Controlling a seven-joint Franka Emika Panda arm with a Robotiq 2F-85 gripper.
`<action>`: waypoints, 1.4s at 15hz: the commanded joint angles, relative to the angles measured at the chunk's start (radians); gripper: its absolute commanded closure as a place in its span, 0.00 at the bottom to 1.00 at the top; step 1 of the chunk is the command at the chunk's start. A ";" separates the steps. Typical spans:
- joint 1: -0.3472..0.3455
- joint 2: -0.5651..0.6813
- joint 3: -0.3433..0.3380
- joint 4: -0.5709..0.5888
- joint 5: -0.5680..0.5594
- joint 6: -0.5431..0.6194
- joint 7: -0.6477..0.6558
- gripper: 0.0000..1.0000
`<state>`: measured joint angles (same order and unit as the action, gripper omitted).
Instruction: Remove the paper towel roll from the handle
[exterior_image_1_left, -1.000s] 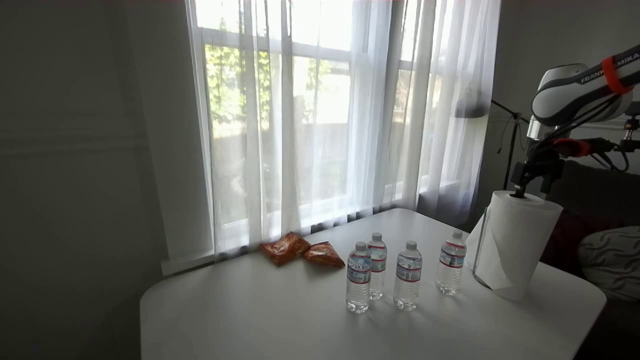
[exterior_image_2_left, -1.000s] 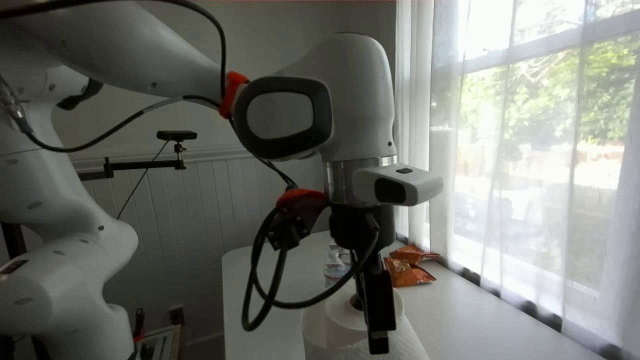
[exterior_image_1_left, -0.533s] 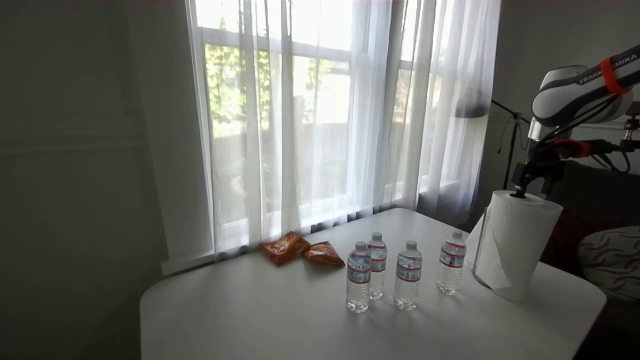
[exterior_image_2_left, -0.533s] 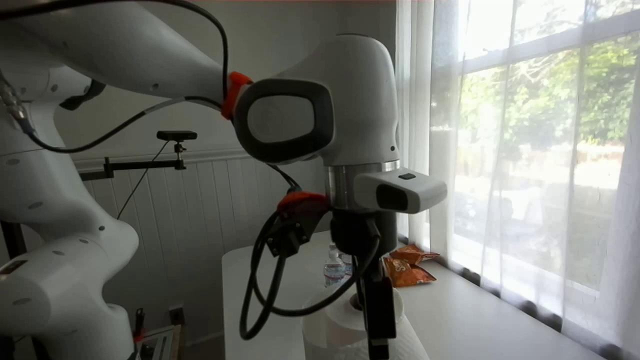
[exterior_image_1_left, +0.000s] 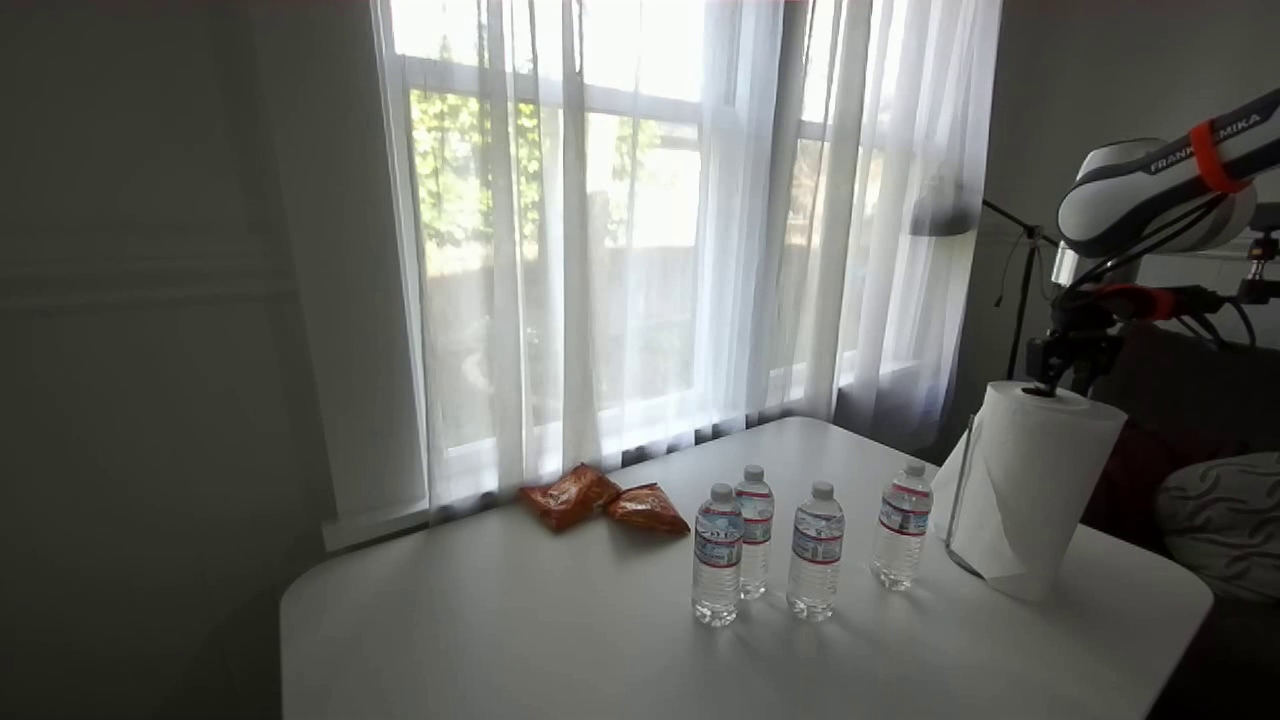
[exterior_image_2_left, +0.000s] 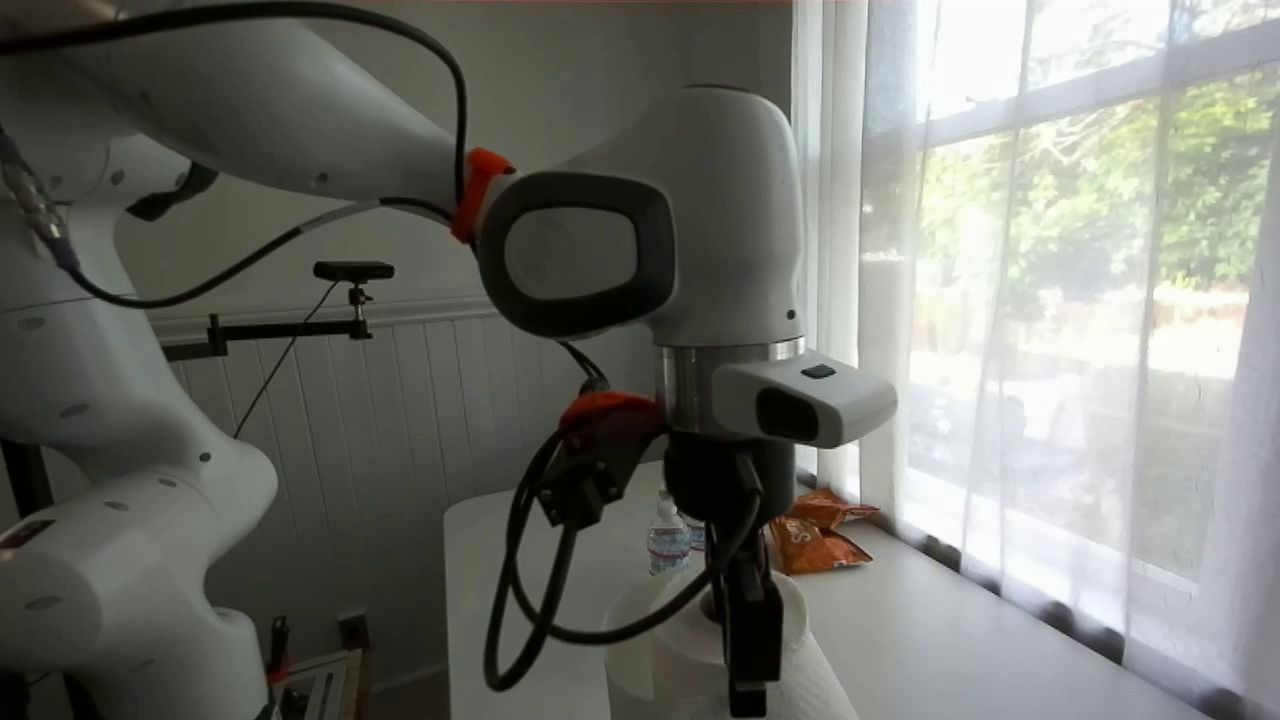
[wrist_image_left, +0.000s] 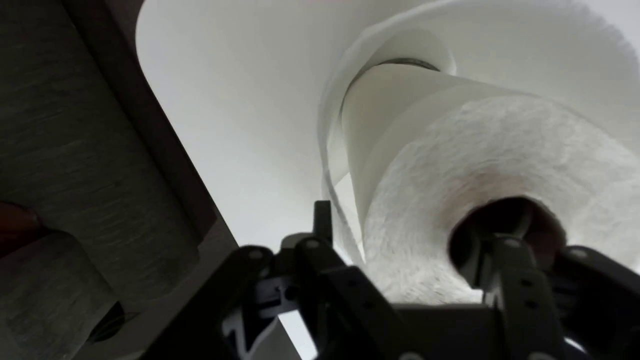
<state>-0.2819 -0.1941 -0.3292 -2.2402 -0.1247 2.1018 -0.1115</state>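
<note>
You have the jaws spread, one finger (wrist_image_left: 323, 220) outside the paper towel roll (exterior_image_1_left: 1045, 490), the other at its core opening. The roll stands on the counter (exterior_image_1_left: 500, 640) below the jaws, part of the handle (exterior_image_1_left: 960, 482) showing at its side.

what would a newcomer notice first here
Probably the arm, looming large in an exterior view, its pincer open at the top of the roll. Next, the bright window beside the table, and on the table two orange bags and four upright bottles.
</note>
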 joint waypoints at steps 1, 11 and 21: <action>0.000 -0.010 0.010 0.014 0.037 -0.037 0.002 0.69; 0.015 -0.116 0.058 0.054 0.042 -0.141 0.058 0.97; 0.019 -0.167 0.140 0.214 0.005 -0.371 0.238 0.97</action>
<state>-0.2702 -0.3447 -0.2086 -2.0806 -0.1030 1.8033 0.0601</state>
